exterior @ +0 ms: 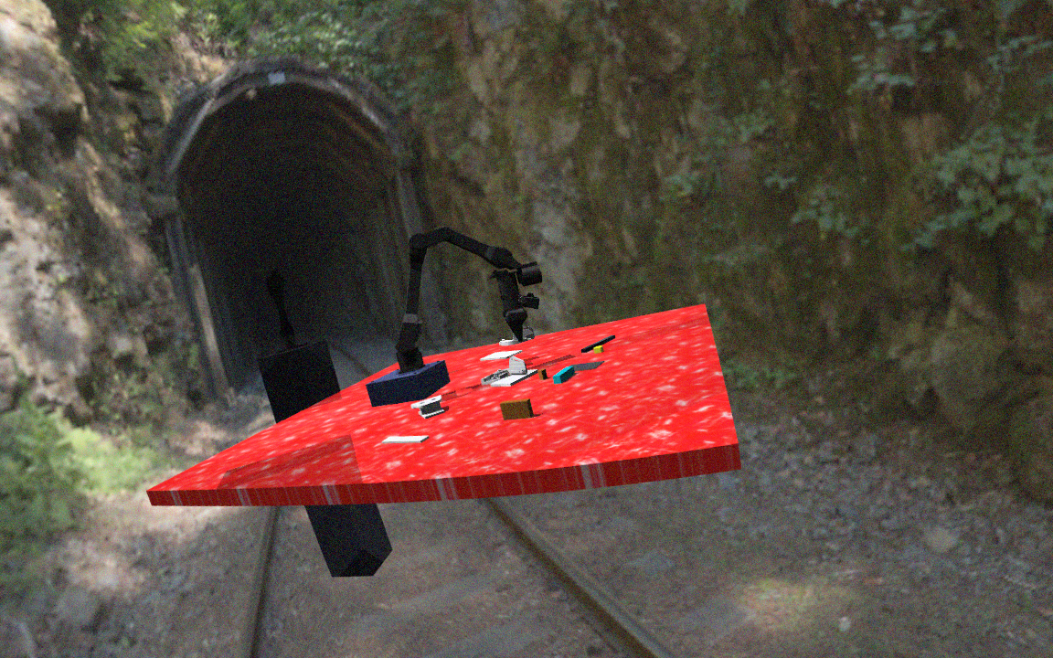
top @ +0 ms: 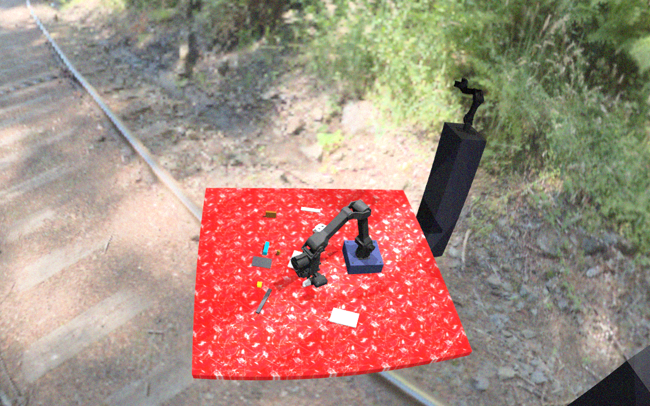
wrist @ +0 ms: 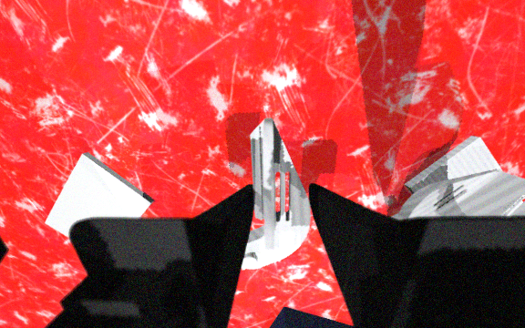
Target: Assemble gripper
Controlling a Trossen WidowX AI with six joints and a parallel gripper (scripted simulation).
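Note:
My gripper is shut on a white jaw, its tall flat wall between the fingertips and its slotted, rounded part below. How high the jaw hangs is hard to tell. A white assembly with a slotted, rounded part and a raised block lies right of the gripper in the wrist view; in the top view the arm partly hides it. I cannot make out pins or gear mesh there. A small white part with dark holes lies near the arm's base.
A white rectangular plate lies left in the wrist view. A cyan block, dark grey plate, yellow cube, dark bar, brown block and white strip lie around.

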